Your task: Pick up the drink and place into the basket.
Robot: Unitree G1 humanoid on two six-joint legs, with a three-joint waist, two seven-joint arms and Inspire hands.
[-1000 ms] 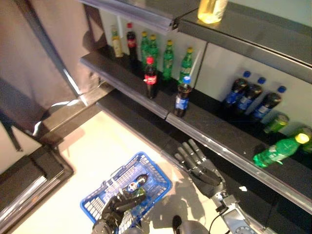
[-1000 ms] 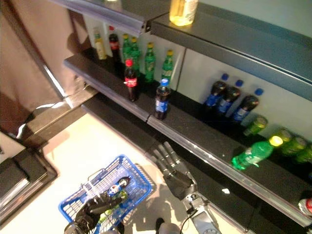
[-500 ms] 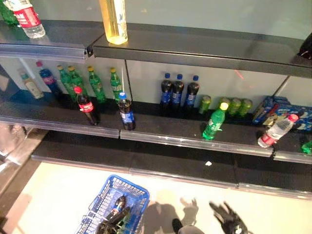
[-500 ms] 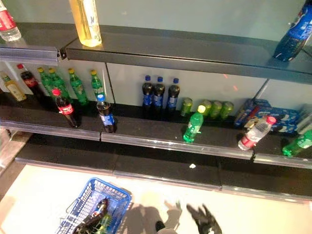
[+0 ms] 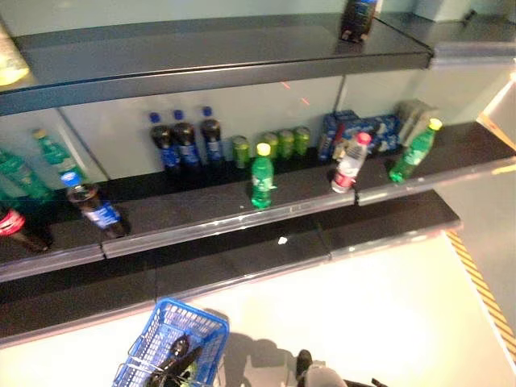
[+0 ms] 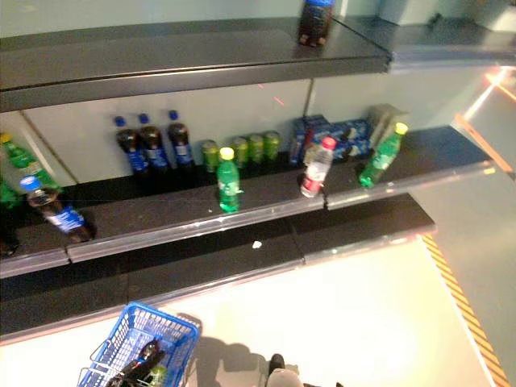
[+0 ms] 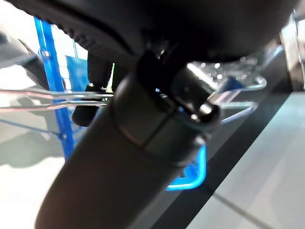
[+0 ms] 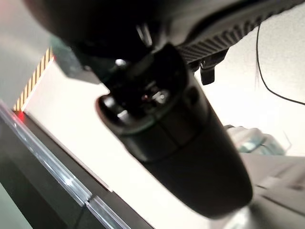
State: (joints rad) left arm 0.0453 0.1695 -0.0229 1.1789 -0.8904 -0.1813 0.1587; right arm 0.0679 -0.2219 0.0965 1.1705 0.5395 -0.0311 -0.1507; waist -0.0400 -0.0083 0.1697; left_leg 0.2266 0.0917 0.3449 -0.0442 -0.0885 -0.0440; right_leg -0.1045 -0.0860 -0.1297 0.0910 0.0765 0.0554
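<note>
The blue wire basket [image 5: 196,329] hangs low at the left over the pale floor, and a dark bottle [image 6: 146,355] lies inside it. My left hand [image 7: 93,93] is curled over the basket's metal handle wires [image 7: 43,99]. On the middle shelf [image 5: 201,230] stand drinks: a green bottle with a yellow cap [image 5: 261,179], a clear bottle with a red cap [image 5: 348,164], another green bottle [image 5: 411,151] and three dark bottles with blue caps [image 5: 185,142]. Only fingertips of my right hand [image 8: 176,129] show, above the floor and away from the shelf.
Green cans [image 5: 278,143] and blue boxes [image 5: 363,129] stand at the back of the shelf. A dark bottle [image 5: 357,18] is on the top shelf. Further bottles [image 5: 95,208] stand at the left. Yellow-black tape [image 5: 481,284] marks the floor at the right.
The camera has swung right along the shelves, so the bottles slid left in view. The basket stays low at the left in my left hand. My right hand has almost left the eye views.
</note>
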